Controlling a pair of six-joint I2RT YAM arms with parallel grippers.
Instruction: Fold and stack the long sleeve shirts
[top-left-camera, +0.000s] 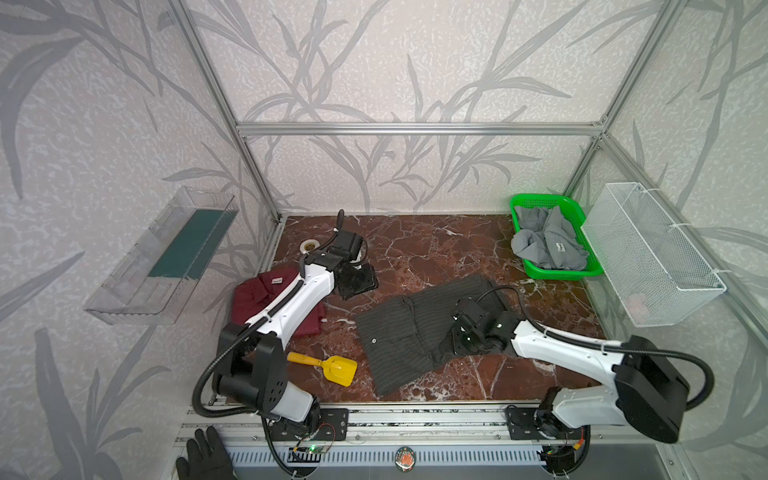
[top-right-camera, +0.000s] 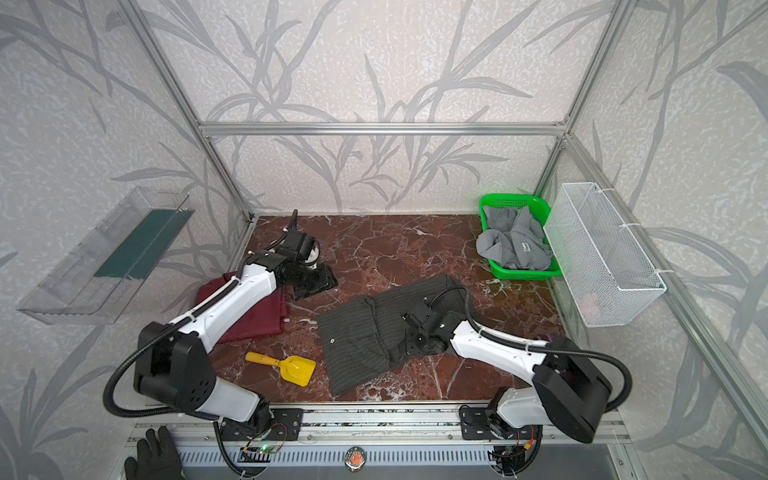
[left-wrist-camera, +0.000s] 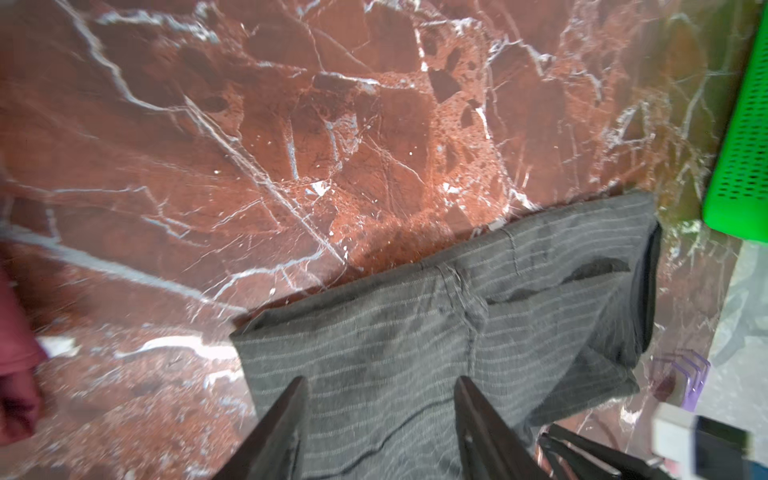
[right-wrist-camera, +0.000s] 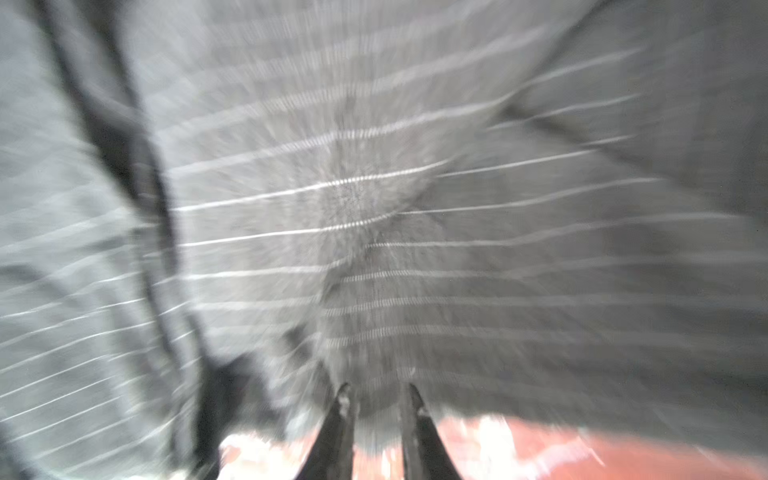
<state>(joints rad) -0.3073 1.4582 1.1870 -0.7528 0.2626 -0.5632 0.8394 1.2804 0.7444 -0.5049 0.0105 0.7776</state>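
Finding the charcoal pinstriped shirt (top-left-camera: 399, 332) lying rumpled and part-folded in the middle of the marble table (top-left-camera: 436, 249). Finding the maroon shirt (top-left-camera: 251, 293) folded at the left, partly under the left arm, and the light grey shirt (top-left-camera: 548, 245) bunched in the green basket (top-left-camera: 557, 275) at the back right corner.

Seeing the left gripper (left-wrist-camera: 380, 380) hovering above the left part of the pinstriped shirt, near its back edge, jaws well parted and holding nothing. Seeing the right gripper (right-wrist-camera: 377, 392) low over the pinstriped cloth near its right side, tips a little apart. Being unable to tell, through the blur, of any fabric pinched between them.

Judging the pinstriped shirt to be light, soft and limp, likely sliding on the glossy stone rather than keeping a crease, with layers dragging along together. Favouring a hold at a hem corner, shoulder seam or cuff edge, pinching close to the edge and lifting both sides evenly.

Noting the yellow scoop (top-left-camera: 338, 370) lying just beside the shirt's front-left edge, probably in the way of any drag toward the maroon shirt. Noting the tape roll (top-left-camera: 308, 246) at the back left, well apart, and the wire basket (top-left-camera: 648, 257) and clear tray (top-left-camera: 158, 266) hanging on the side walls, away from the work
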